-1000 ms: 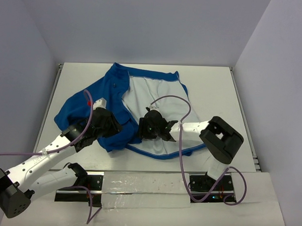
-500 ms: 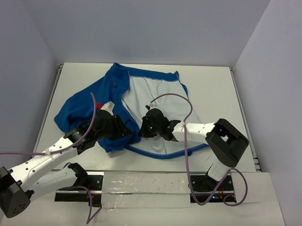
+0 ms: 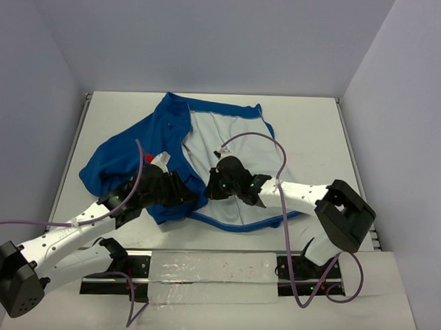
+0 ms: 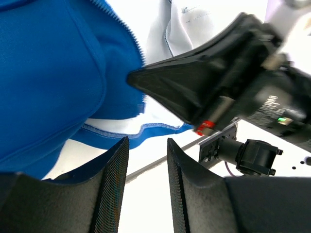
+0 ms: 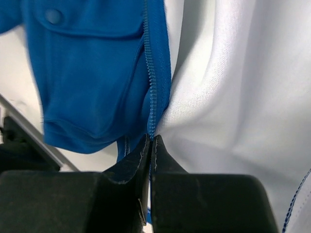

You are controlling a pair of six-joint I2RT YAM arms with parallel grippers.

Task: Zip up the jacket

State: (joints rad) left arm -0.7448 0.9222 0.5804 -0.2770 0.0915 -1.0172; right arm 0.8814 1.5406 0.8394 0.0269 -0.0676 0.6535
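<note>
Where it sprawls open between the bench's (image 3: 316, 132) far and near edges, left of middle, the blue jacket (image 3: 134, 158) bares white lining (image 3: 229, 136). The right pincer (image 5: 151, 145) clamps its unjoined zipper (image 5: 149, 73) edge, and the left pincer (image 4: 146, 184) stands apart.

I'm looking at a white table (image 3: 309, 128); plain pale walls (image 3: 210, 41) rise behind it and beside it, evenly lit.

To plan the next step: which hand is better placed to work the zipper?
Right. The right hand is shut on the jacket at its zipper edge; the left hand is open, holding nothing.
</note>
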